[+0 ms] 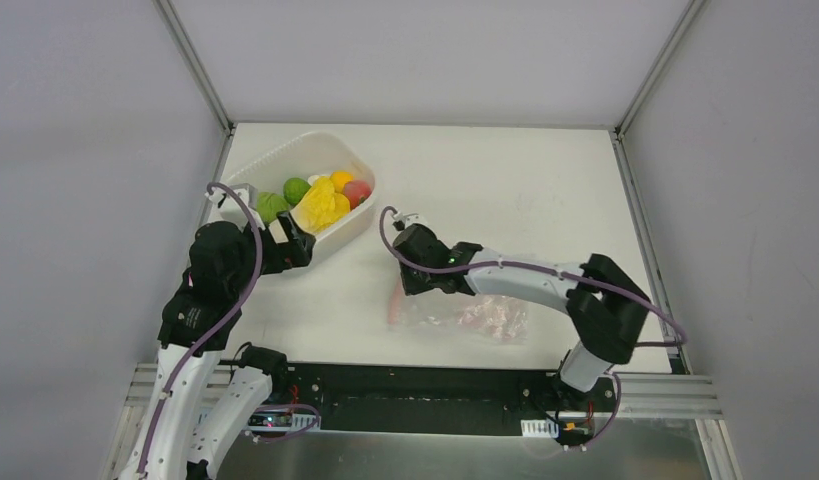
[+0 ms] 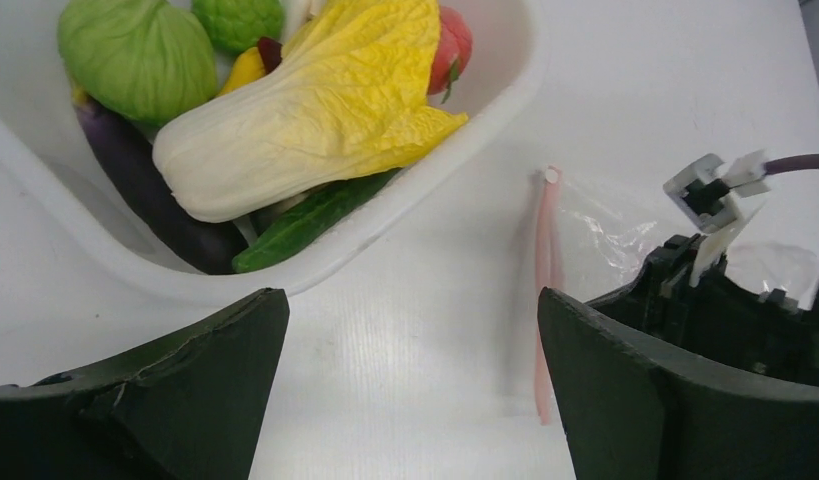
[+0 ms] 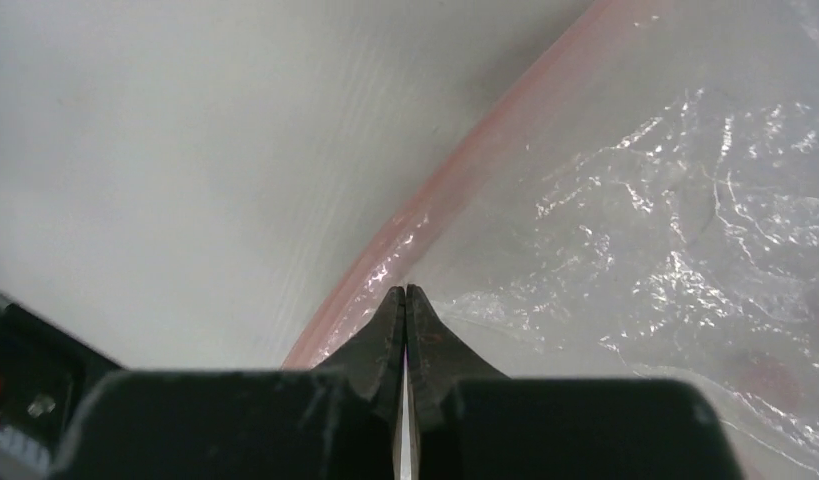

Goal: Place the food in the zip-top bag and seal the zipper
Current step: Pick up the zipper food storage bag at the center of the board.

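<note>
The food lies in a white tub (image 1: 275, 165) at the back left: a yellow-and-cream cabbage (image 2: 315, 110), green pieces (image 2: 135, 55), a dark purple aubergine (image 2: 145, 195), a pink-red piece (image 2: 453, 45) and an orange one (image 1: 341, 179). The zip-top bag (image 1: 475, 318) lies flat near the front centre, with its pink-red zipper (image 1: 395, 300) at its left edge. My right gripper (image 3: 406, 292) is shut, its tips pinched on the bag film (image 3: 665, 200) just inside the zipper (image 3: 455, 170). My left gripper (image 2: 413, 390) is open and empty, high over the table between the tub's near corner and the zipper (image 2: 545, 280).
The tub's rim (image 2: 385, 235) stands just ahead of my left fingers. The right arm's wrist (image 2: 725, 310) sits well to the right of my left gripper. White walls and metal posts enclose the table on three sides.
</note>
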Controlling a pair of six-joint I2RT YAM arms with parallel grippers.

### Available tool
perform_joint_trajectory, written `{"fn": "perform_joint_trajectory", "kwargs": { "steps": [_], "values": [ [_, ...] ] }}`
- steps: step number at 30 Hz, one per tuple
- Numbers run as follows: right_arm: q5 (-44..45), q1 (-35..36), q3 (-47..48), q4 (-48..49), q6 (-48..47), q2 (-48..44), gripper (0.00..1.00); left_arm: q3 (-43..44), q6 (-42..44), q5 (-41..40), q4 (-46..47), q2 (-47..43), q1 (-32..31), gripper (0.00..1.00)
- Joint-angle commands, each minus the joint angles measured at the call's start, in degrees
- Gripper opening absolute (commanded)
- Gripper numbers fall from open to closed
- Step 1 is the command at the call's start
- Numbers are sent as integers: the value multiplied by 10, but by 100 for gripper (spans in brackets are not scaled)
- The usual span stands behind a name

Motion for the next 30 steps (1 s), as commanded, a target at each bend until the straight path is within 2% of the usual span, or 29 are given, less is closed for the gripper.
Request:
{"fn": "perform_joint_trajectory", "kwargs": {
  "steps": [1, 5, 8, 11, 19, 24, 30],
  "values": [
    [-55, -5, -78, 126, -19, -132, 0, -3, -9, 99, 36, 3, -2, 100],
    [-86, -16, -159, 214, -19, -231, 0, -48, -58, 187, 101, 5, -4, 100],
    [-116, -31, -213, 256, -16, -297, 0, -72, -83, 212, 136, 18, -27, 98],
    [-134, -50, -255, 290, -21, -355, 0, -85, -97, 202, 159, 39, -80, 94],
    [-188, -79, -339, 357, -27, -471, 0, -121, -171, 142, 293, 124, -212, 92],
    [-212, -79, -374, 368, -12, -516, 0, -118, -214, 132, 362, 194, -253, 87],
    [-199, -79, -412, 393, 15, -557, 0, -115, -240, 151, 435, 257, -290, 79]
  ]
}}
